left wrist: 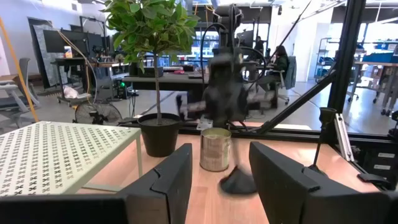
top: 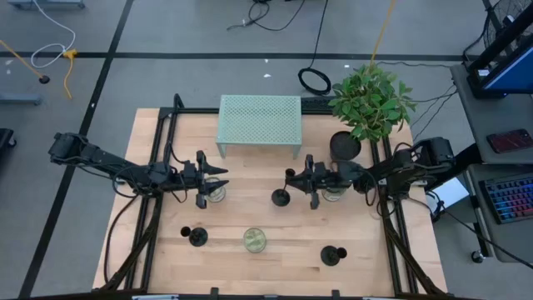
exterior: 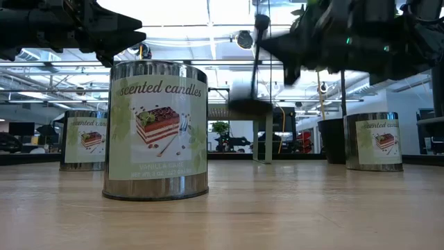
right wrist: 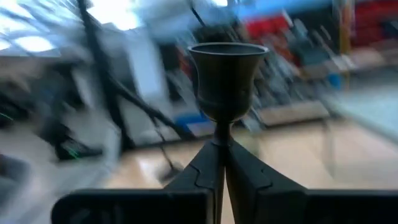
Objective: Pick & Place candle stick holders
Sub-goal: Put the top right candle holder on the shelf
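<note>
Right gripper (right wrist: 219, 163) jaws clenched on thin stem of small black candle stick holder (right wrist: 224, 78), keeping it upright, likely for lifting. Left gripper (left wrist: 219, 180) jaws released, waiting above wooden bench (top: 250, 179).

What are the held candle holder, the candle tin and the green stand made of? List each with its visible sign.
Candle stick holder in the right hand: likely dark metal, dull satin sheen.
Candle tin: shiny metal, bare reflective rims around a printed paper label.
Green stand: probably painted perforated sheet metal, with a regular hole pattern.
</note>
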You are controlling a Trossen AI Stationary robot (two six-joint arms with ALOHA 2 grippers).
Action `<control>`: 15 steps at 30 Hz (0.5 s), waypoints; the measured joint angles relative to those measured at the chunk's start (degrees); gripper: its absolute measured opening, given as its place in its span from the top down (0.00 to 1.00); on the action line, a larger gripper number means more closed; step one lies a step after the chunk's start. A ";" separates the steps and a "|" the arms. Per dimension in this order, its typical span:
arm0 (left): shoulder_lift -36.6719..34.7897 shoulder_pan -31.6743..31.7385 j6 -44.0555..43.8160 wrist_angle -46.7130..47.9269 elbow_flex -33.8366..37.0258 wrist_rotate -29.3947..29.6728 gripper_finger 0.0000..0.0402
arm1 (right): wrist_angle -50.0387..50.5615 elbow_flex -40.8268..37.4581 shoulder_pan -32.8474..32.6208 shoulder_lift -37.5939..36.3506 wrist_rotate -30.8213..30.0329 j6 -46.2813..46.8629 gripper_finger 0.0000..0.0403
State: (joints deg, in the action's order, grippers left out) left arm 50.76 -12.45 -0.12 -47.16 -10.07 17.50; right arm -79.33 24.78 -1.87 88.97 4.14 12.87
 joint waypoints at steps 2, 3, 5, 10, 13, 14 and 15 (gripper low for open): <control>0.00 0.00 -0.01 0.02 0.00 0.21 0.59 | -5.27 0.46 -0.30 -0.17 0.59 -0.19 0.97; 0.00 0.00 -0.02 0.02 0.00 0.53 0.59 | -6.01 0.96 -0.30 -0.69 0.65 -1.18 0.98; 0.00 0.00 -0.02 0.04 0.00 0.59 0.59 | -4.67 2.54 0.41 -1.71 0.18 -5.09 0.98; -0.02 0.00 -0.07 -0.02 0.00 0.59 0.59 | 5.71 10.70 2.43 -3.28 -12.68 -16.22 0.98; -0.02 0.01 -0.15 0.01 0.00 0.61 0.59 | 15.76 17.12 4.25 -3.26 -22.87 -21.83 0.98; 0.00 0.00 -0.15 0.08 0.00 0.61 0.59 | 19.24 19.26 5.03 -3.20 -25.46 -23.34 0.98; -0.02 0.00 -0.15 0.11 0.00 0.61 0.59 | 22.24 21.36 5.80 -3.01 -27.42 -24.30 0.98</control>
State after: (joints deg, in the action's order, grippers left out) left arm 50.74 -12.45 -0.27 -47.04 -10.07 18.11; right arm -57.09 46.14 3.93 85.95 -23.28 -11.43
